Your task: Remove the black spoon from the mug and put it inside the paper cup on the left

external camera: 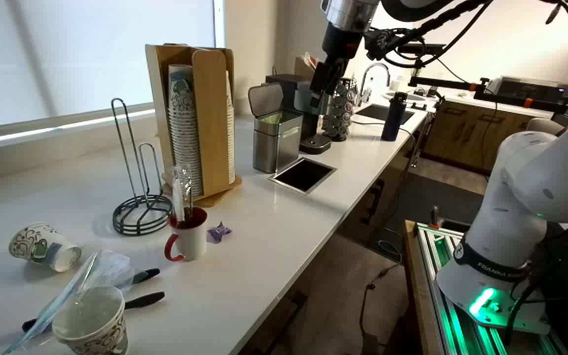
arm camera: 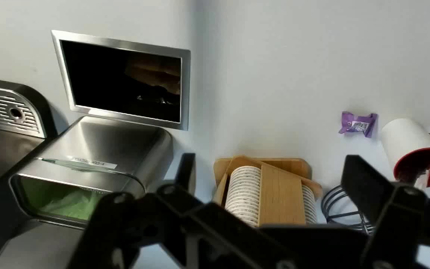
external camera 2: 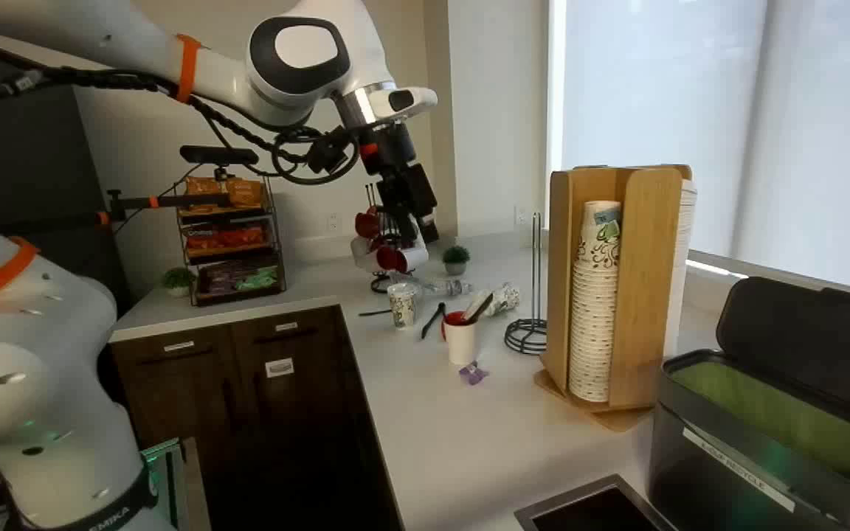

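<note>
The fingers point(arm camera: 364, 183) are spread, high over the counter point(external camera: 254, 261). In an exterior view the black spoon point(external camera 2: 479, 308) leans in the mug point(external camera 2: 461, 345), poking above its rim. A purple packet point(arm camera: 357, 123) lies just beside the mug; past it, open counter reaches the metal-rimmed opening point(arm camera: 185, 89) and the front edge point(external camera: 278, 298). The paper cup point(external camera 2: 403, 308) stands upright, a black stick point(external camera 2: 433, 321) lying between it and the mug.

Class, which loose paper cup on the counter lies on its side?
The tipped cup, nearer the wire stand; the upright cup, farther from it, stands mouth up.
</note>
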### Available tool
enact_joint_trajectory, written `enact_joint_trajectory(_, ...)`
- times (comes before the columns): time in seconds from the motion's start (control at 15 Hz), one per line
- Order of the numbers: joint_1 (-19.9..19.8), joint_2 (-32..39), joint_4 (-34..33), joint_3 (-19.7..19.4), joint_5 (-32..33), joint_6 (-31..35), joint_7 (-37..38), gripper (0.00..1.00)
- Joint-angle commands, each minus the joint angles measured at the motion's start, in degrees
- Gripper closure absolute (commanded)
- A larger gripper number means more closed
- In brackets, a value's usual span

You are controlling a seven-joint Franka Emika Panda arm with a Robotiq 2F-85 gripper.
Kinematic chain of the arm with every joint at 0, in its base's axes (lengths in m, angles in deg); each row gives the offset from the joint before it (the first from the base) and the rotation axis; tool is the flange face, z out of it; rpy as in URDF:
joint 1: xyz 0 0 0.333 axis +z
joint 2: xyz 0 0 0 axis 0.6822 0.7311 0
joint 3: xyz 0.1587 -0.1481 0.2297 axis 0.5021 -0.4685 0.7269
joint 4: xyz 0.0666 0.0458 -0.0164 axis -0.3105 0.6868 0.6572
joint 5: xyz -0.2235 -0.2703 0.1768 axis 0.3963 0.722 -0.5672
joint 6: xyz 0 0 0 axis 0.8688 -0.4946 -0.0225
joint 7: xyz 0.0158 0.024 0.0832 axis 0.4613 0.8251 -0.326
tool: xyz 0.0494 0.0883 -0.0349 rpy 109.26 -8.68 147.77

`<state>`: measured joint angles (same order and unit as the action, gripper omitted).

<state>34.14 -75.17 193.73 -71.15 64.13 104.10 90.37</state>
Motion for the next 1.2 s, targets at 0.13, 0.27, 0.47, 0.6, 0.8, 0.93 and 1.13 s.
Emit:
enact_joint_trajectory(0.13,2.1,2.9,-2.0,-0.5,-0.6,1.0,-0.5,0.0)
enact_joint_trajectory(0.27,4.7,8.9,-6.2,-0.1,-2.1,1.7,-3.8,0.0)
enact_joint_trajectory(0.47,9.2,19.4,-13.6,-1.4,-7.2,3.2,-10.9,0.0)
enact_joint_trajectory(0.6,10.8,24.8,-17.7,-2.0,-11.7,2.3,-16.0,0.0)
enact_joint_trajectory(0.8,10.2,24.3,-16.4,-1.0,-11.3,2.6,-15.2,0.0)
enact_joint_trajectory(0.93,10.2,27.2,-18.7,-1.1,-11.9,2.4,-16.5,0.0)
enact_joint_trajectory(1.13,10.4,28.3,-19.6,-1.2,-13.2,3.0,-18.4,0.0)
